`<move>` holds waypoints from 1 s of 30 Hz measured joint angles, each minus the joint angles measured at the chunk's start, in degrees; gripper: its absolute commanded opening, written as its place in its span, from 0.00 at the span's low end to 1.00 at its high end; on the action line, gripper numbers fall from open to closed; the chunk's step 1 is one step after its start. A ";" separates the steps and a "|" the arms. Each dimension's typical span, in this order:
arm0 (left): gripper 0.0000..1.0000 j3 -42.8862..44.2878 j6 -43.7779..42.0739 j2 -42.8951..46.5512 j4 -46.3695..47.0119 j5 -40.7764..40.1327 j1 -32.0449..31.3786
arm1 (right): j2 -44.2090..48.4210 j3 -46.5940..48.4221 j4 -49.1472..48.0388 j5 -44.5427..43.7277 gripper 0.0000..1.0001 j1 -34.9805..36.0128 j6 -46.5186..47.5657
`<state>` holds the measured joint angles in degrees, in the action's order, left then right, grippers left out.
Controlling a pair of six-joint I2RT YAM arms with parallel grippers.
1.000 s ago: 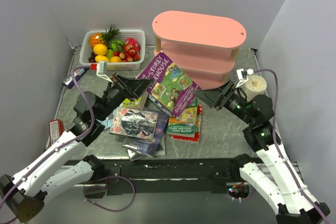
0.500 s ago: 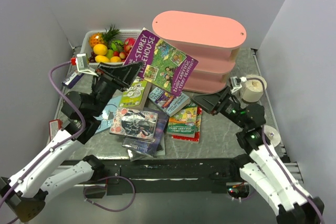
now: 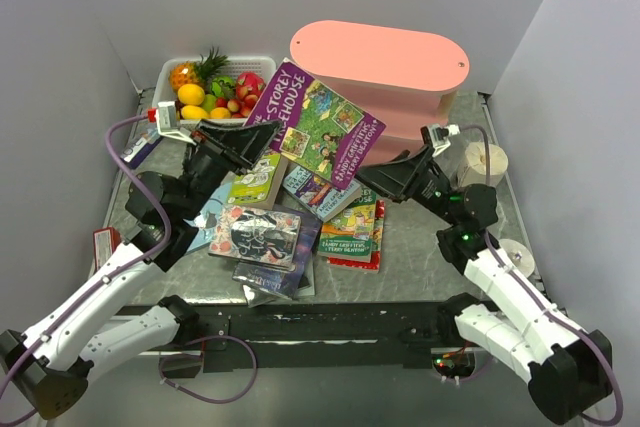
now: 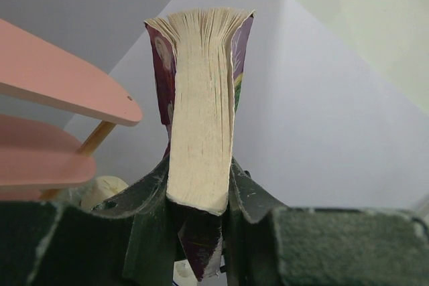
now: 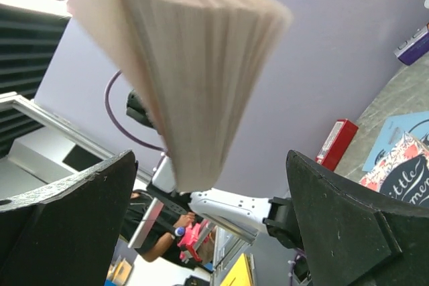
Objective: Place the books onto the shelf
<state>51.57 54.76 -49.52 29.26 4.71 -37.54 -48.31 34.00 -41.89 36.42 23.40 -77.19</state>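
My left gripper (image 3: 258, 134) is shut on the left edge of a purple "Storey Treehouse" book (image 3: 318, 125) and holds it tilted in the air in front of the pink three-tier shelf (image 3: 385, 59). In the left wrist view the book's page edge (image 4: 201, 112) stands upright between the jaws of that gripper (image 4: 201, 200), with the shelf (image 4: 47, 85) to the left. My right gripper (image 3: 376, 176) stands open just under the book's lower right corner. Its wrist view shows the page block (image 5: 188, 65) above the open gripper (image 5: 211, 209), not touching either finger. Several more books (image 3: 285, 232) lie piled on the table.
A white fruit basket (image 3: 215, 92) stands at the back left, beside the shelf. A paper roll (image 3: 487, 161) sits right of the shelf and a tape roll (image 3: 516, 257) by the right arm. A red box (image 3: 103, 245) and a blue-white carton (image 3: 140, 148) lie along the left edge.
My left gripper has lifted the purple book off the pile and up toward the shelf. The right arm has moved only slightly, keeping its open gripper near the book.
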 measured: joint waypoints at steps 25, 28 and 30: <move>0.96 2.08 -2.19 0.87 -22.40 -14.67 -0.07 | -14.47 33.22 36.59 11.02 0.00 -6.78 16.24; 0.96 2.05 -2.38 3.58 -28.68 -21.42 -0.04 | -14.69 39.26 45.83 7.72 0.00 -11.37 19.04; 0.96 1.70 -2.58 5.33 -30.51 -23.80 -0.04 | -15.74 43.32 50.21 5.55 0.00 -13.33 19.91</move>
<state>53.28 52.18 -44.18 -1.26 -19.09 -37.58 -64.05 77.32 8.32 41.98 10.07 -57.28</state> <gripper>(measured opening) 0.961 0.348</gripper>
